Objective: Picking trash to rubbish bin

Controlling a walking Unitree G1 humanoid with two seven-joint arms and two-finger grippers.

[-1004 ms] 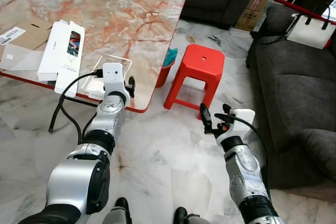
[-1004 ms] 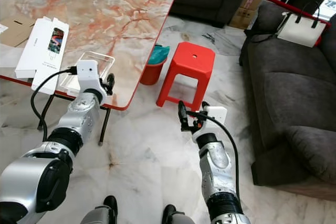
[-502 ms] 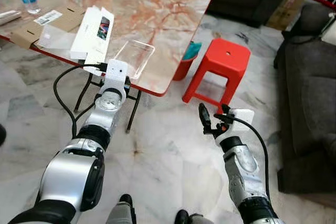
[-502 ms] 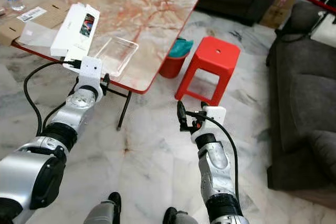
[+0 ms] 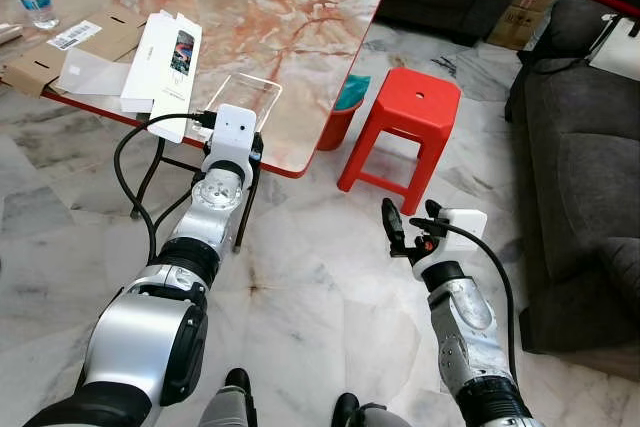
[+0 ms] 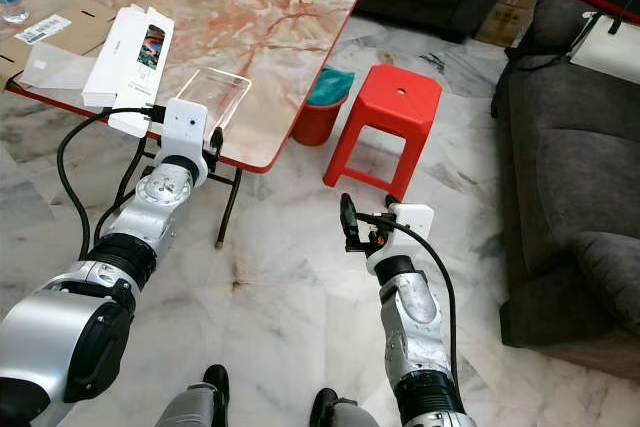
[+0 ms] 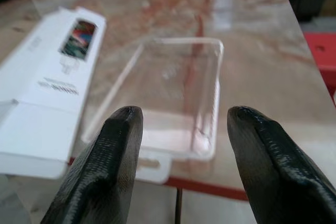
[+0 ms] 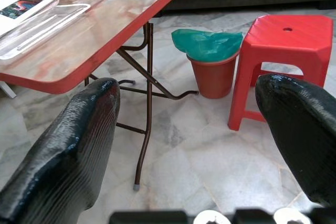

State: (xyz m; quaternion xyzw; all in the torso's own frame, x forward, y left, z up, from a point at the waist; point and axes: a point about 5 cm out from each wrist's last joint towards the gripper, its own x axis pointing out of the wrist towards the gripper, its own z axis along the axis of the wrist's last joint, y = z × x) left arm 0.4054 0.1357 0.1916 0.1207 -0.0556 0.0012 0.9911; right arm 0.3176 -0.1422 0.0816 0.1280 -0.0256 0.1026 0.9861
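Clear plastic tray (image 7: 176,98) sat at the near edge of the marble table (image 5: 270,7), part of it hanging over the red rim. Just beside it lay a white box (image 5: 163,69), touching or nearly so; can't tell which. Farther along the table: flat cardboard (image 5: 70,42), a clear sheet (image 5: 95,72) and a water bottle (image 5: 33,2) at the far corner.

Left gripper (image 7: 181,145) was at the table edge, aimed at the tray, fingers (image 7: 110,156) spread wide with nothing between them; the tray's near end showed in the gap beyond the tips, no contact visible.

Right gripper (image 5: 403,228) hung over the marble floor (image 5: 310,317), well apart from the table, fingers (image 8: 68,161) wide apart and empty.

Red bin (image 8: 211,66) with a green liner stood on the floor under the table's edge, just beside a red stool (image 5: 405,127). Grey sofa (image 5: 580,157) ran along the robot's right, a white bag (image 6: 610,47) on it. Cardboard box (image 5: 523,12) sat on the floor near the far couch.
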